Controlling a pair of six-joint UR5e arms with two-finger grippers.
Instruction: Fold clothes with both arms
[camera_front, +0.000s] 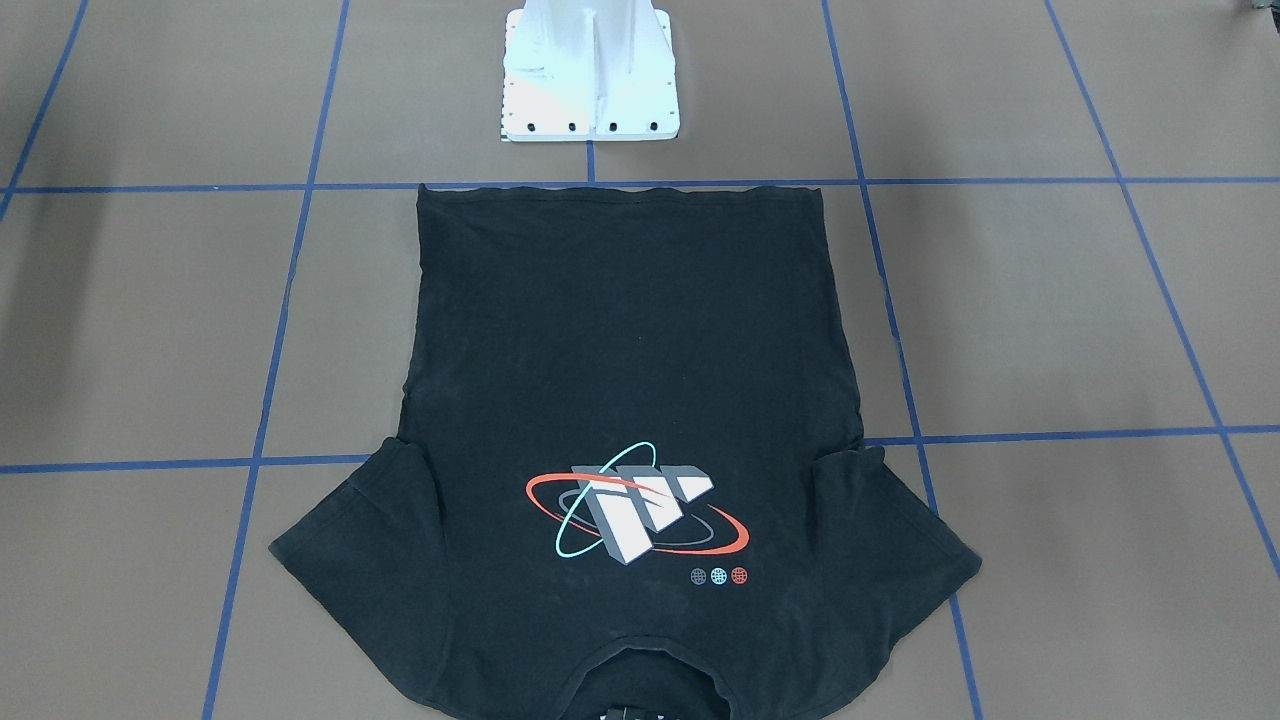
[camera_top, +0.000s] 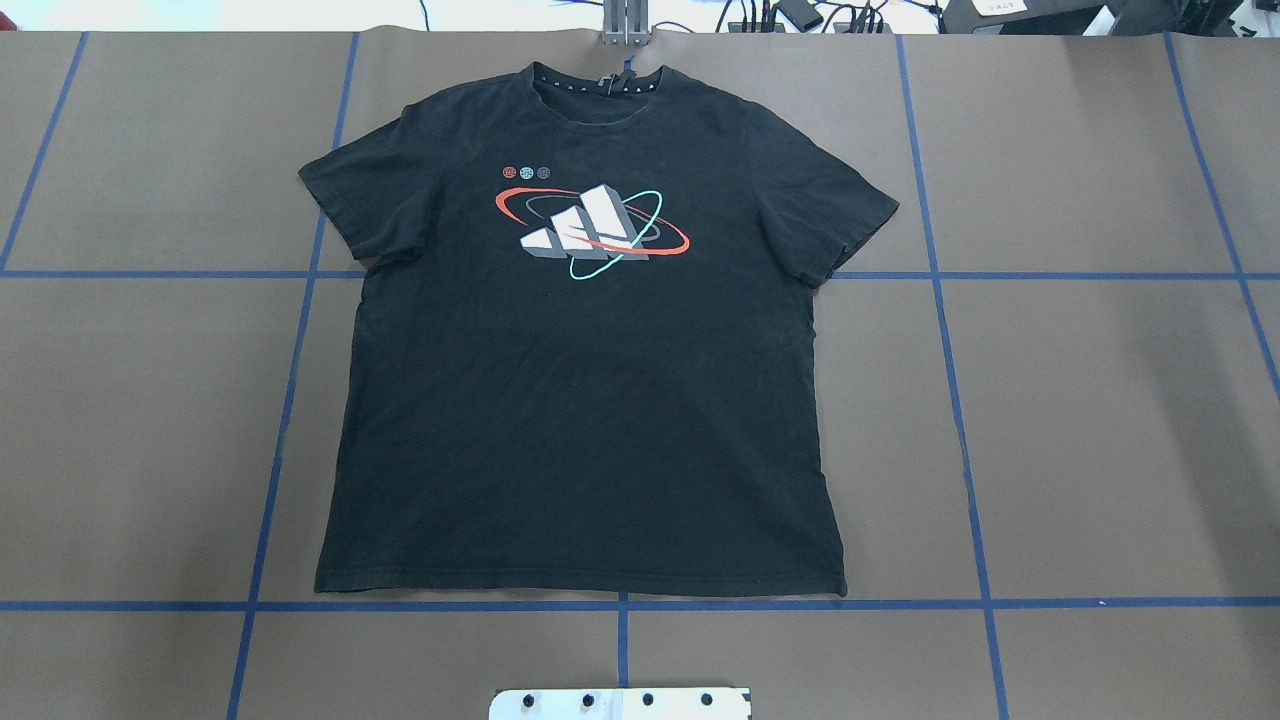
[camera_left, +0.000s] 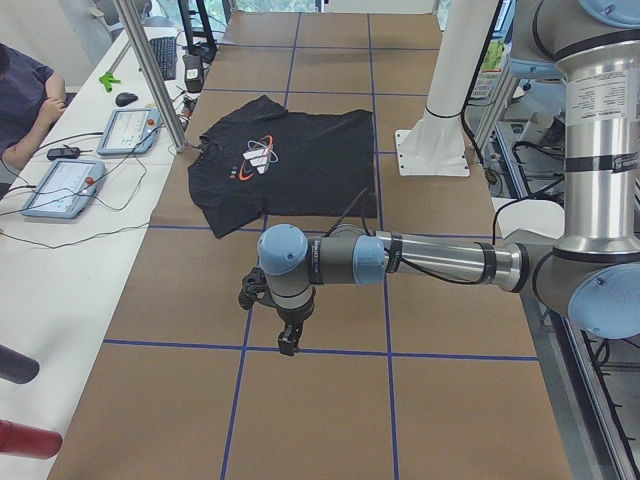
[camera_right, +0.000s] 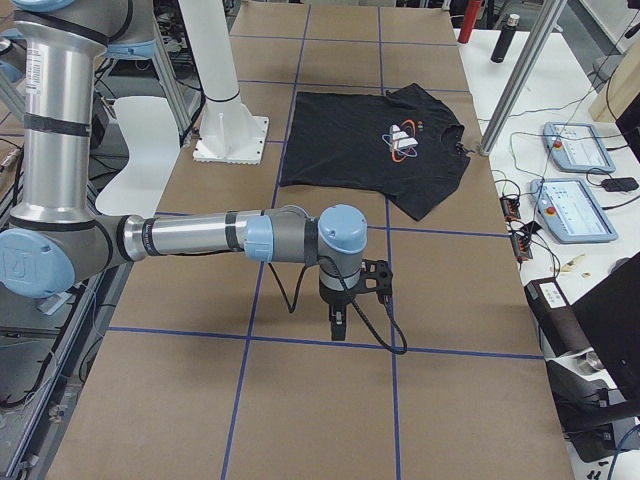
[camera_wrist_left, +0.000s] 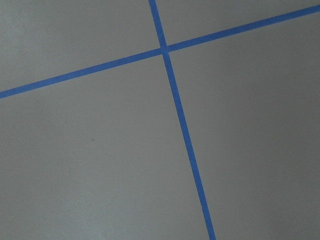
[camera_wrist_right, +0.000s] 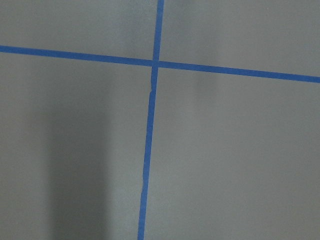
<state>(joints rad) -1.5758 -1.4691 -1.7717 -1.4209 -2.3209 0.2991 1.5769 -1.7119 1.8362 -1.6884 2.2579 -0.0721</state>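
The black T-shirt (camera_top: 590, 400) is laid flat, print up, on the brown paper-covered table (camera_top: 1100, 430), its hem nearest the white pedestal (camera_front: 590, 70). It is judged light, limp and easily dragged, best pinched at sleeve and hem corners. The left gripper (camera_left: 288, 345) and right gripper (camera_right: 338, 330) are hung over blue tape lines (camera_wrist_left: 175, 110), well apart from it; whether their fingers are spread cannot be told.

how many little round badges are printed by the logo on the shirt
3, in a row on the T-shirt above the left end of the logo in the overhead view: a red badge, a teal badge, then a grey badge. It lies flat, so none seems hidden.
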